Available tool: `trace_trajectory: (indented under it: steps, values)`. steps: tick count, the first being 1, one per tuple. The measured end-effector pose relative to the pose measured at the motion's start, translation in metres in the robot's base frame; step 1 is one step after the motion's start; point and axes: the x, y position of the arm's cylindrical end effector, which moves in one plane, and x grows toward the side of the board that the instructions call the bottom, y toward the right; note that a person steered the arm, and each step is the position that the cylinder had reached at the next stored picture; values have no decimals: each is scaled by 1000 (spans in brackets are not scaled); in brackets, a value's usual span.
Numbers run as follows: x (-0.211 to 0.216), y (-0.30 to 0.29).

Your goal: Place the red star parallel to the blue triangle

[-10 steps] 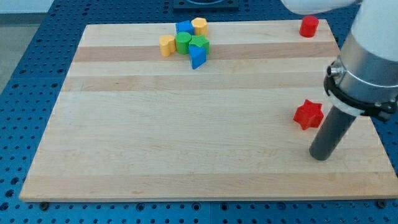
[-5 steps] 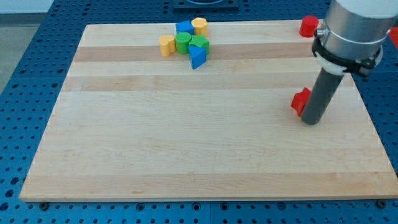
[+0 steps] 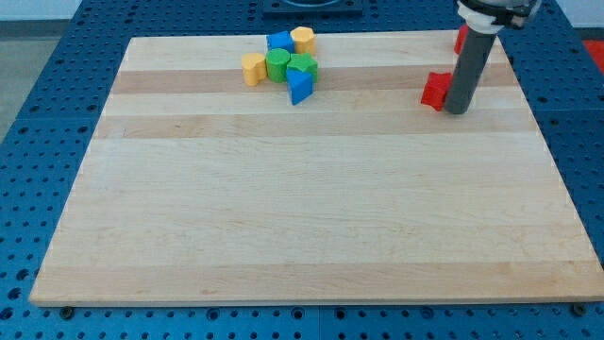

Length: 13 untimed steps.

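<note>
The red star [image 3: 434, 90] lies on the wooden board [image 3: 302, 208] near the view's upper right, partly hidden by the rod. My tip [image 3: 457, 110] touches the star's right side. The blue triangle [image 3: 299, 87] sits far to the star's left, at the lower right of a cluster of blocks, at about the same height in the view.
The cluster holds a blue block [image 3: 279, 42], a yellow block [image 3: 303, 40], a second yellow block [image 3: 253, 68], a green cylinder [image 3: 276, 64] and a second green block [image 3: 303, 65]. A red block [image 3: 460, 40] at the top right corner is mostly hidden behind the rod.
My tip has moved toward the view's top and left, pushing the red star from the right middle of the board up to near the top right.
</note>
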Motion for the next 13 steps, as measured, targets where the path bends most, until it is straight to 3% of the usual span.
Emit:
trace_trajectory:
  steps: [3, 5, 8, 11, 13]
  values:
    - [-32, 24]
    - [-39, -1]
    - [-3, -63]
    - [32, -41]
    - [48, -55]
